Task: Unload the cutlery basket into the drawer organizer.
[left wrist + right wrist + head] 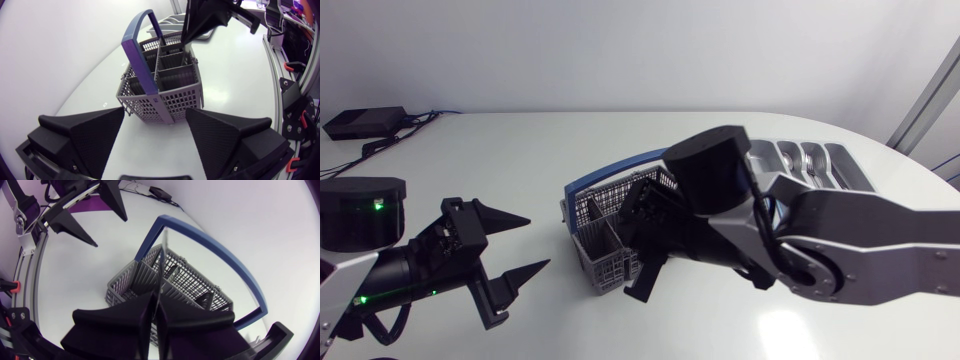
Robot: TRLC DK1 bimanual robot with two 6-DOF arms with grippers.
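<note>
One slender piece of cutlery (161, 265) was pinched between the narrow-set fingers of the right gripper (156, 300). It projected ahead of the fingertips over the grey cutlery basket (192, 287), which stood on the desk (520, 150) beneath them. Its far end lay near the blue handle (210, 247); contact could not be determined.

Risk: the piece could catch on the handle or a divider and twist out of the thin grip, or tip the basket. The left gripper (538, 243) held its fingers wide, short of the basket, so nothing braced it. The drawer organizer (820, 160) lay behind the right fingers.

basket (596, 264) 1 | organizer (810, 165) 1 | utensil (162, 255) 1 | tools 2 — left tool (536, 242), right tool (156, 300)
</note>
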